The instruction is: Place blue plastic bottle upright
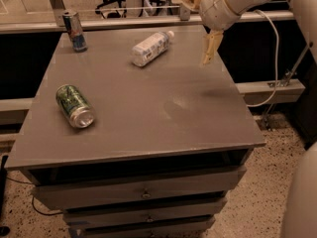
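Note:
The blue plastic bottle lies on its side at the back middle of the grey table. Its white cap points to the back right. My gripper hangs above the table's back right corner, just right of the bottle's cap and not touching it. It is open and empty: one cream finger points down at the table and the other reaches left at the top of the view.
A green drink can lies on its side at the left of the table. A slim blue-and-silver can stands upright at the back left corner. A rail runs behind the table. Drawers are below the top, and a cable hangs at the right.

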Robot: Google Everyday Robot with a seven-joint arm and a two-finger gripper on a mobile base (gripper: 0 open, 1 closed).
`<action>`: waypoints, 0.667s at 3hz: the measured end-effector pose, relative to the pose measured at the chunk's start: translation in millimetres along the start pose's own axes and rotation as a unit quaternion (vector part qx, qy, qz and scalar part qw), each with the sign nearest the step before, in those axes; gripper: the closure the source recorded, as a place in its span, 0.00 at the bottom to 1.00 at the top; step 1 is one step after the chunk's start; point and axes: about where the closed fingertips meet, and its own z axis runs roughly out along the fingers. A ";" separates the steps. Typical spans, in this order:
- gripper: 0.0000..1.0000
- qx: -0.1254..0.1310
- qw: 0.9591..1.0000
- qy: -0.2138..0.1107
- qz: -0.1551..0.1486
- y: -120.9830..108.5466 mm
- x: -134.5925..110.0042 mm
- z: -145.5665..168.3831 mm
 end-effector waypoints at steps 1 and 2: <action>0.00 -0.011 0.999 0.038 -0.010 -11.0 10.9 17.0; 0.00 -0.012 0.998 0.064 -0.008 -23.2 19.6 33.1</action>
